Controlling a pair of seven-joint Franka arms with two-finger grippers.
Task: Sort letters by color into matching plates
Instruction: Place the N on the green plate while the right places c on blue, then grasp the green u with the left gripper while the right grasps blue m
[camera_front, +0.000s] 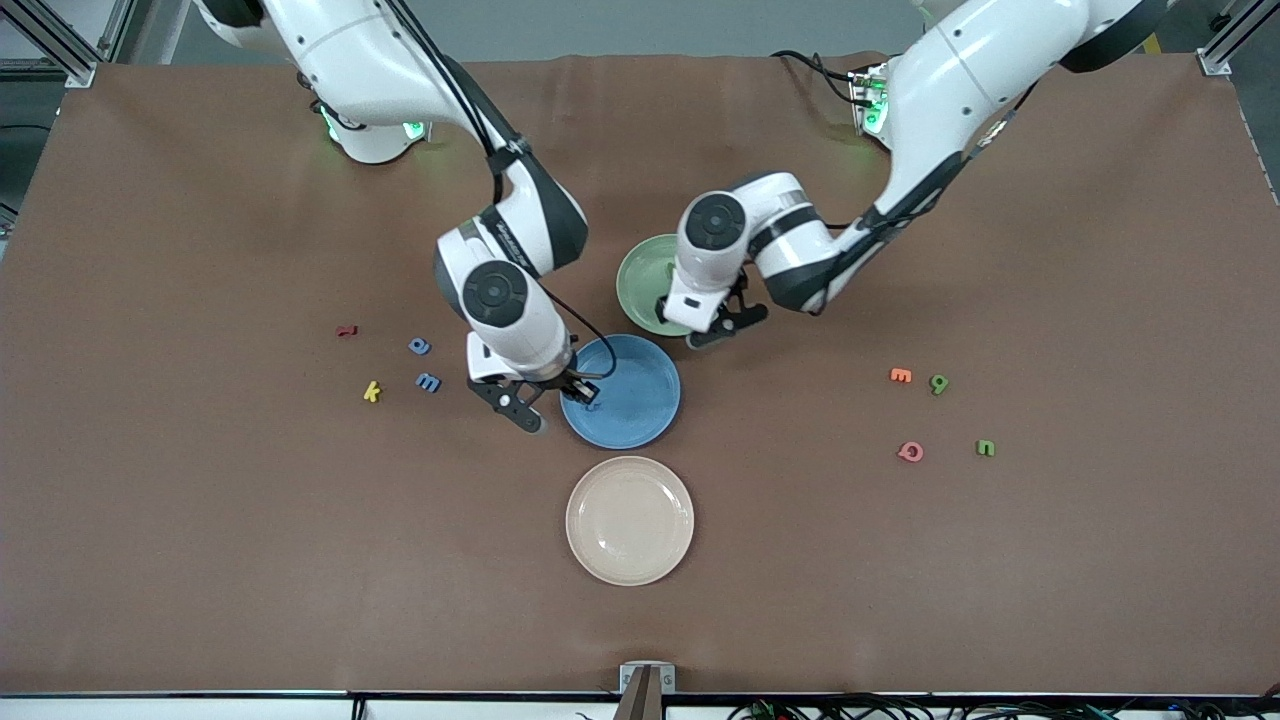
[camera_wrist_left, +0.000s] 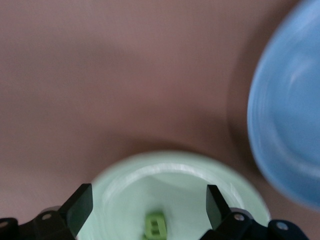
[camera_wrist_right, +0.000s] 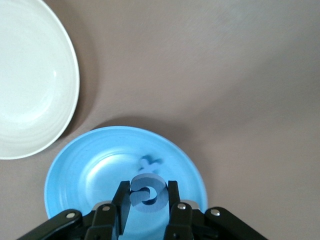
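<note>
My right gripper (camera_front: 557, 396) (camera_wrist_right: 147, 187) is shut on a blue letter (camera_wrist_right: 148, 199) and holds it just over the blue plate (camera_front: 640, 400) (camera_wrist_right: 75, 165). A second blue letter (camera_wrist_right: 150, 163) lies in that plate. My left gripper (camera_front: 722, 326) (camera_wrist_left: 148, 196) is open and empty over the pale green plate (camera_front: 640, 280) (camera_wrist_left: 125, 175), where one green letter (camera_wrist_left: 156, 226) lies. Two blue letters (camera_front: 419, 346) (camera_front: 428, 382) lie on the table toward the right arm's end. Two green letters (camera_front: 939, 383) (camera_front: 985, 448) lie toward the left arm's end.
A cream plate (camera_front: 629, 520) (camera_wrist_right: 30, 75) sits nearer the front camera than the blue plate. A red letter (camera_front: 346, 330) and a yellow letter (camera_front: 372, 392) lie by the loose blue ones. An orange letter (camera_front: 901, 375) and a pink letter (camera_front: 910, 451) lie by the green ones.
</note>
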